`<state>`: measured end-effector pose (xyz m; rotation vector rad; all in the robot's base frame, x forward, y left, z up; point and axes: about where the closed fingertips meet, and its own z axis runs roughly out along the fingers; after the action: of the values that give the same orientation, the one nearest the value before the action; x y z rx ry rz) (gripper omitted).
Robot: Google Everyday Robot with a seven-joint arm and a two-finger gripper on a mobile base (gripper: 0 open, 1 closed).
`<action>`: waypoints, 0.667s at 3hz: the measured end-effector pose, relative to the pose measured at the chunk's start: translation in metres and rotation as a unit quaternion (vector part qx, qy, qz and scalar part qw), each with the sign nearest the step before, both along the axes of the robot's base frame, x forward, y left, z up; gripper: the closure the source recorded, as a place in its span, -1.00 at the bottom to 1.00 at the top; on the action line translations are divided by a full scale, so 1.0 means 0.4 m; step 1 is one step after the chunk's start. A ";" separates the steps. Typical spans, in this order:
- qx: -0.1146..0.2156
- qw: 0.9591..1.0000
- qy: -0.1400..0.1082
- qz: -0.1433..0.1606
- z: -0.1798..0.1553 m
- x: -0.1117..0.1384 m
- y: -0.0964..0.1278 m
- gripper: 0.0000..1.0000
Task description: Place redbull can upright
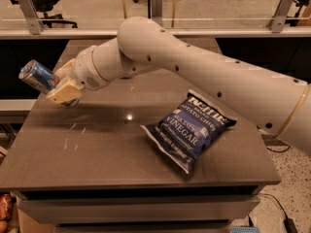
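The redbull can [39, 76] is slim, silver and blue, and is held tilted on its side, silver top pointing up-left, over the left edge of the table. My gripper [57, 86] is shut on the redbull can, with its beige fingers [64, 93] around the can's lower end. The can is well above the table top [97, 144]. My white arm reaches in from the right across the table.
A dark blue bag of salt and vinegar chips [188, 128] lies flat on the table right of centre. The table's left edge is right under the gripper. A glass rail and office chairs stand behind the table.
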<state>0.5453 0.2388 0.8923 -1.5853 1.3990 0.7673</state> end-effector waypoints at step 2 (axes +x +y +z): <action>0.035 0.999 0.012 -0.001 -0.007 -0.004 0.018 1.00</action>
<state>0.5438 0.2458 0.8896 -1.5254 1.3746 0.8279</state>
